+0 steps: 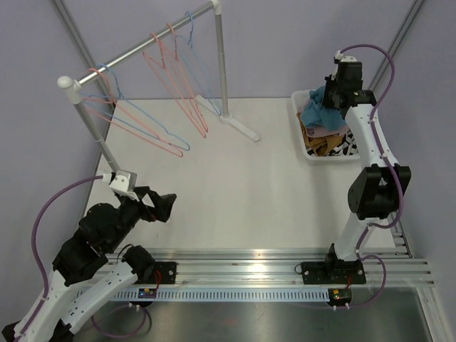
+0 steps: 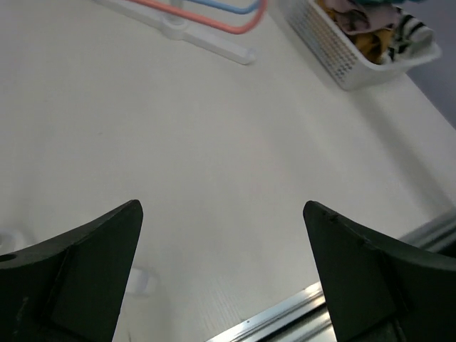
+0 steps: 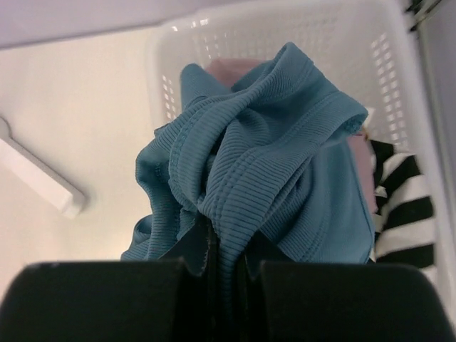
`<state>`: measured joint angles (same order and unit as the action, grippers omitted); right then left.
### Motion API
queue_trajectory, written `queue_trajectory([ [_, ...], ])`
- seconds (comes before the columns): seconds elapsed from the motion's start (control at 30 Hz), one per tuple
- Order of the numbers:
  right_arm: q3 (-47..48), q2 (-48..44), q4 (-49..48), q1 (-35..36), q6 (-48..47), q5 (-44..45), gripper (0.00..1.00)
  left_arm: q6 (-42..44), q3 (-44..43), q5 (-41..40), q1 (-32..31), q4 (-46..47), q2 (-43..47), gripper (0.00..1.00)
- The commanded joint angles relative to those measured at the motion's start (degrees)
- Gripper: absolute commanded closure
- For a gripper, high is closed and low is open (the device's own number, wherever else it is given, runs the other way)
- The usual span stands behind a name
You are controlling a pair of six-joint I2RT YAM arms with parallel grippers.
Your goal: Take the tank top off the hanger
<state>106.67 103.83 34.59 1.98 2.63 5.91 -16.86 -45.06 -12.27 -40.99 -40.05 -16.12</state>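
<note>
A: Starting at the near edge, what is the left arm doing?

B: The left end effector (image 2: 221,208) is moving well above the bare table (image 1: 235,185). Its fingers are spreading wide and carrying nothing, well apart from any cloth.

A: And across the table?

B: The right end effector (image 3: 224,251) is reaching over the white basket (image 1: 302,148) at the far right. It is pinching a bunched fold of the teal tank top (image 3: 274,135) between fingers that are nearly meeting, and the ribbed cloth is spilling straight out from the tips over the basket. A striped garment (image 3: 402,206) and other clothes are lying underneath. Whether the teal hem is resting on that pile, I cannot tell.

A: Is anything hanging at the back?

B: On the rack (image 1: 142,45) the pink and blue wire hangers (image 1: 174,100) are dangling bare, with no garment on any of them.

A: So how is the job looking?

B: The removal itself is looking done, since the top is off its hanger. What seems left is the letting go — dropping it into the basket and pulling the arm clear.
</note>
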Motion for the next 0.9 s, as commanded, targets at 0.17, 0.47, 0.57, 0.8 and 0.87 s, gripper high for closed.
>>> queue_trajectory([
  [0.17,3.4,18.9,5.6,-6.7,2.1,-6.5,0.94,-4.1,-2.7,-18.6,7.9,-3.5,1.4,0.01],
  [0.47,3.3,26.3,11.3,-9.0,5.4,-11.5,0.78,-5.2,-3.2,-21.3,12.0,-5.9,0.7,0.01],
  [0.57,4.9,21.8,11.2,-9.0,6.4,-10.7,0.46,-4.5,-3.0,-22.4,12.0,-5.4,1.5,0.01],
  [0.8,17.5,16.3,17.6,-8.9,6.9,-4.5,0.1,-1.8,-2.1,-21.3,12.0,-3.9,2.5,0.01],
  [0.87,20.1,15.4,18.5,-9.0,7.1,-3.7,0.0,-0.2,-1.9,-20.5,11.9,-2.9,2.8,0.01],
])
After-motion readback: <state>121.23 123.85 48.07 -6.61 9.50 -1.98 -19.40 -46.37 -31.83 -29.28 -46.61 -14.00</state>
